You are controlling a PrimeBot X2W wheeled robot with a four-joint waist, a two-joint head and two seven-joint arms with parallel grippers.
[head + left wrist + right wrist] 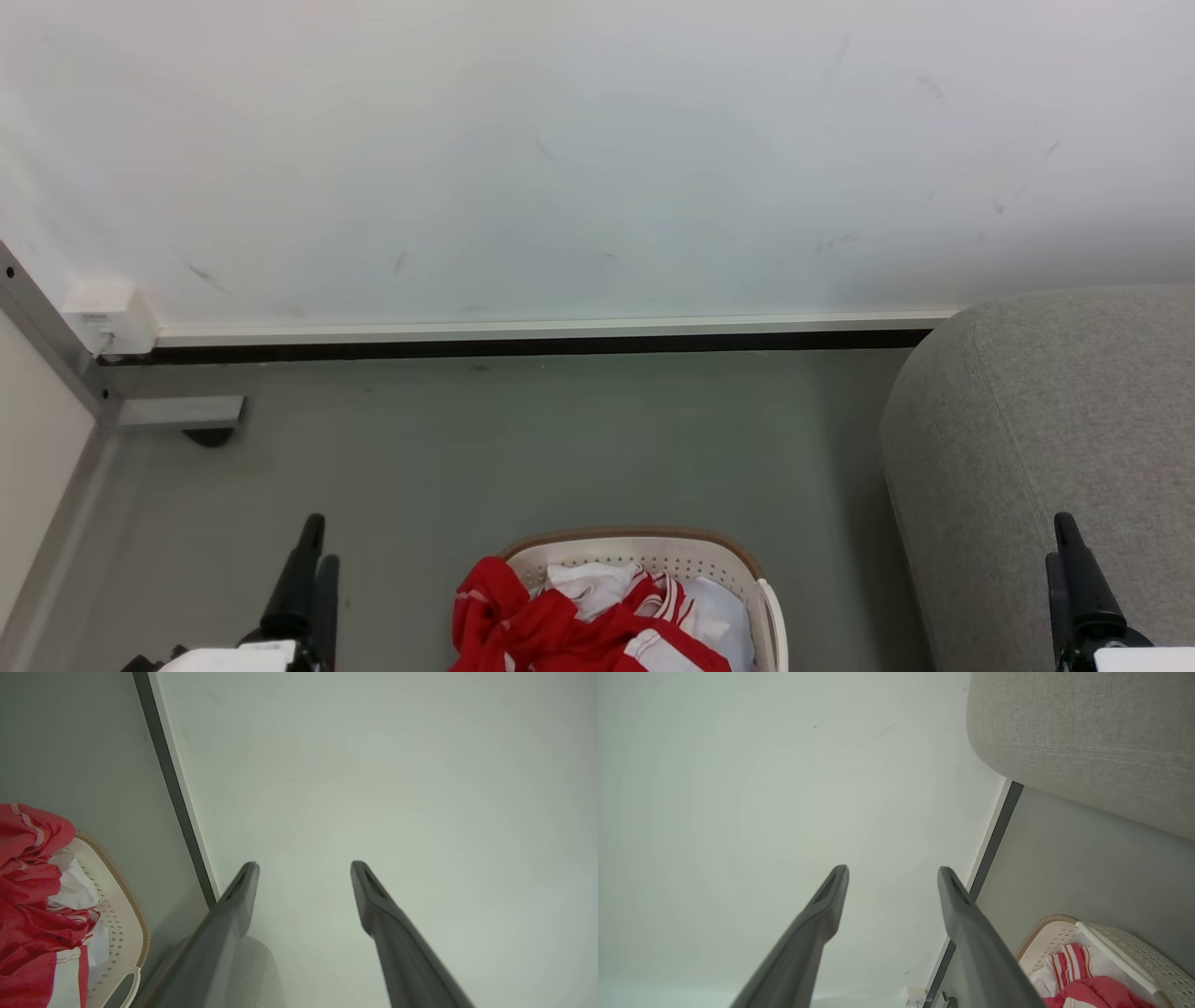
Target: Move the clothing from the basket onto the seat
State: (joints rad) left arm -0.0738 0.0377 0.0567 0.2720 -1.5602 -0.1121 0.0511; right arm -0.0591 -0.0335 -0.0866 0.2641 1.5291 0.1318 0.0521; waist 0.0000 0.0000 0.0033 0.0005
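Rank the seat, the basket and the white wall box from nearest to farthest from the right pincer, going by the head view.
1. seat, right beside the right pincer.
2. basket, at bottom centre.
3. white wall box, far left.

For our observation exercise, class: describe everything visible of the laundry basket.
The basket is a rounded cream-white tub, plastic by its look, with perforated walls, a brown rim band and a cut-out side handle. It stands upright on the grey floor, left of the grey seat and apart from it, cut off by the head view's bottom edge. Red and white clothing fills it and hangs over its left rim.
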